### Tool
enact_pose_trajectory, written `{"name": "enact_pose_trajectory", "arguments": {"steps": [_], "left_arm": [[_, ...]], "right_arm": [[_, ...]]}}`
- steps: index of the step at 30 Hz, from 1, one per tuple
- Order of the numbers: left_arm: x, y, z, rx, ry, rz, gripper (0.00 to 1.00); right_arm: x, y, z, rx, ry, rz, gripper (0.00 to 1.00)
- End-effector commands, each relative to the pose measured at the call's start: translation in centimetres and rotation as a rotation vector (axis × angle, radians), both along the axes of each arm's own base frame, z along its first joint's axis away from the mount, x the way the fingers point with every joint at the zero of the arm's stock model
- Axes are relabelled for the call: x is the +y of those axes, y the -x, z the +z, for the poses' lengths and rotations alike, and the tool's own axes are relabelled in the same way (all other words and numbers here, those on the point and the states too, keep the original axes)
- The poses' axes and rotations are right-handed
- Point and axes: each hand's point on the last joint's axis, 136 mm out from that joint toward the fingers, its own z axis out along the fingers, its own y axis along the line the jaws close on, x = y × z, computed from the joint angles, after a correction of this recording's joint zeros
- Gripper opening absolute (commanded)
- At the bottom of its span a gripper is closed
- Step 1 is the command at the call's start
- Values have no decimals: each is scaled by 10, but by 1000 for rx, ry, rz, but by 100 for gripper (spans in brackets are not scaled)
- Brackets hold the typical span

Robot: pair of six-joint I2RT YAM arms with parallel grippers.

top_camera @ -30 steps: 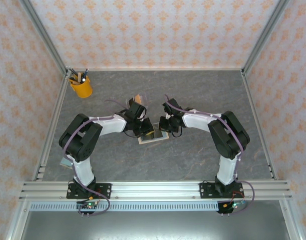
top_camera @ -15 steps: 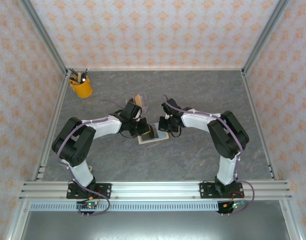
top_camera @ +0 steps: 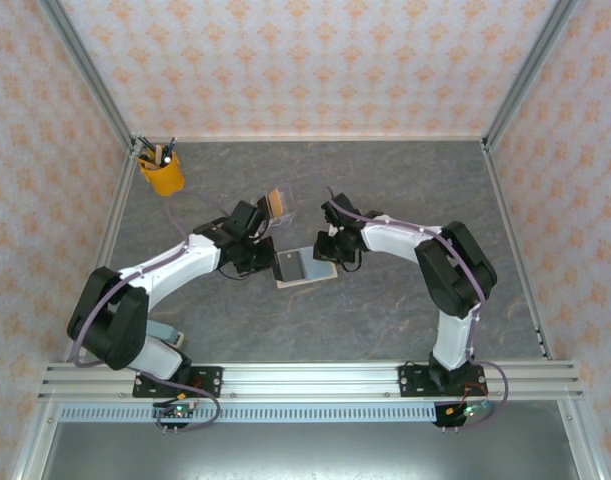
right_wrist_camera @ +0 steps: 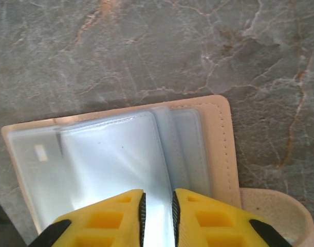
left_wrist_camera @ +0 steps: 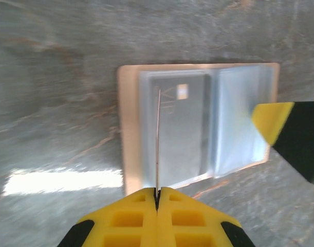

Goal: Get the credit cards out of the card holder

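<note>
The card holder (top_camera: 305, 267) lies open on the table, tan rim (left_wrist_camera: 127, 128) around blue-grey clear sleeves. My left gripper (left_wrist_camera: 158, 193) is shut on a thin credit card (left_wrist_camera: 158, 144), seen edge-on, held above the holder's left side. Another card (left_wrist_camera: 180, 128) with a small light square lies inside a sleeve. In the top view the left gripper (top_camera: 255, 254) is just left of the holder. My right gripper (right_wrist_camera: 158, 198) sits at the holder's right part (right_wrist_camera: 221, 149), jaws a little apart with a clear sleeve page (right_wrist_camera: 115, 154) running between them. Its yellow fingertip (left_wrist_camera: 272, 121) shows in the left wrist view.
A clear acrylic stand (top_camera: 275, 205) with cards in it stands just behind the holder. A yellow pen cup (top_camera: 163, 174) is at the back left. The holder's closing tab (right_wrist_camera: 272, 216) sticks out on its right. Metal frame rails border the table.
The left arm has drawn back to the left, pulling the card clear of the holder. The right jaws have parted slightly on the sleeve.
</note>
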Motion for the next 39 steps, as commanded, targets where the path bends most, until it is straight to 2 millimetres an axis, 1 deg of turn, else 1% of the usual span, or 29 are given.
{"name": "enact_pose_trajectory", "arguments": {"steps": [1, 4, 6, 8, 11, 14, 16, 19, 22, 25, 27, 28, 31, 34, 39], "left_arm": [[43, 5, 23, -27, -204, 32, 0], [61, 2, 48, -79, -288, 58, 0], [71, 0, 63, -107, -339, 79, 0], [79, -3, 75, -134, -379, 103, 0], [85, -13, 89, -168, -423, 129, 0], [83, -30, 100, -188, -457, 147, 0], [74, -47, 106, -205, -472, 143, 0], [56, -74, 110, -220, -481, 132, 0], [47, -99, 108, -218, -529, 138, 0], [44, -120, 109, -220, -582, 157, 0], [43, -131, 107, -220, -614, 169, 0], [41, -137, 98, -204, -636, 165, 0], [40, -149, 89, -190, -675, 166, 0], [43, -157, 79, -162, -722, 176, 0], [38, -165, 60, -123, -701, 172, 0]], "right_arm": [[14, -9, 56, -102, -104, 30, 30], [16, -11, 83, -174, -151, 36, 46], [12, -12, 94, -217, -149, 35, 53], [4, -13, 100, -256, -123, 25, 58], [-15, -16, 100, -306, -67, -14, 66], [-33, -18, 94, -341, -24, -48, 73], [-44, -18, 91, -361, -1, -66, 76], [-60, -18, 84, -385, 39, -87, 83], [-73, -19, 81, -405, 72, -108, 87], [-83, -20, 79, -421, 99, -127, 89], [-88, -21, 78, -430, 117, -134, 90], [-89, -21, 78, -432, 124, -137, 90], [-92, -21, 74, -430, 137, -141, 90], [-93, -21, 70, -426, 148, -142, 90], [-95, -20, 66, -416, 156, -146, 90]]}}
